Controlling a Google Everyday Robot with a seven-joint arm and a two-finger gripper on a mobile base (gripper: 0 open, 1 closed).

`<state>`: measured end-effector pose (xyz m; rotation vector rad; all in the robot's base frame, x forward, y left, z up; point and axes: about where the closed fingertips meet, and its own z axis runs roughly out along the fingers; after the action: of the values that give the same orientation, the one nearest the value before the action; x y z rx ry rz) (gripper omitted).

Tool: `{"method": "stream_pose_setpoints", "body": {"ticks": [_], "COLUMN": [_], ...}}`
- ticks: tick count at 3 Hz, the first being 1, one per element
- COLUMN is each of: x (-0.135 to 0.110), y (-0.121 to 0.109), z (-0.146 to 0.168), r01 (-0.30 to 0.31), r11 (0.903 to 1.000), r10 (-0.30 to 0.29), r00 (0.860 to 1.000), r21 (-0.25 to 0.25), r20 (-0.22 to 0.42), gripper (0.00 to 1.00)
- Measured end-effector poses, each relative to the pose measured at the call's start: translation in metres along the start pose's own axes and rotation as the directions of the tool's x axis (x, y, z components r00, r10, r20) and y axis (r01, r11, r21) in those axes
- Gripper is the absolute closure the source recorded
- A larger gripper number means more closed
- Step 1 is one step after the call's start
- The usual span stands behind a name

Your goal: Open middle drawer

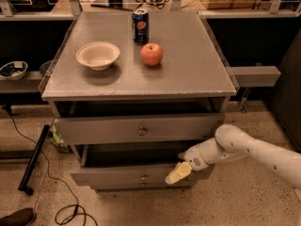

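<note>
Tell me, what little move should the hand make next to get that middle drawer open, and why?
Probably a short pull away from the cabinet. The hand sits at the front panel of the middle drawer, right of its knob, and that drawer stands only partly out, with a dark gap above it. The hand is open and grips nothing.

I see the grey, round-knobbed middle drawer (113,174) partly pulled out at lower centre; the gripper (178,173) is at its right front.
</note>
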<state>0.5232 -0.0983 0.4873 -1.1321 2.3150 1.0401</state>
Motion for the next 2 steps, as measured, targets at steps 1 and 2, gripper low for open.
{"method": "stream_pose_setpoints", "body": {"ticks": [1,2], "x": [-0.0002,0.0086], "y": [-0.0001,0.0019], "z": [0.0007,0.0022], "r01": [0.0,-0.016], "r11": [1.0,0.9998], "r10": [0.0,0.016], "r00": [1.0,1.0], "r21": [-0.001,-0.008], "r20": [0.0,-0.006], "gripper": [0.0,0.0]}}
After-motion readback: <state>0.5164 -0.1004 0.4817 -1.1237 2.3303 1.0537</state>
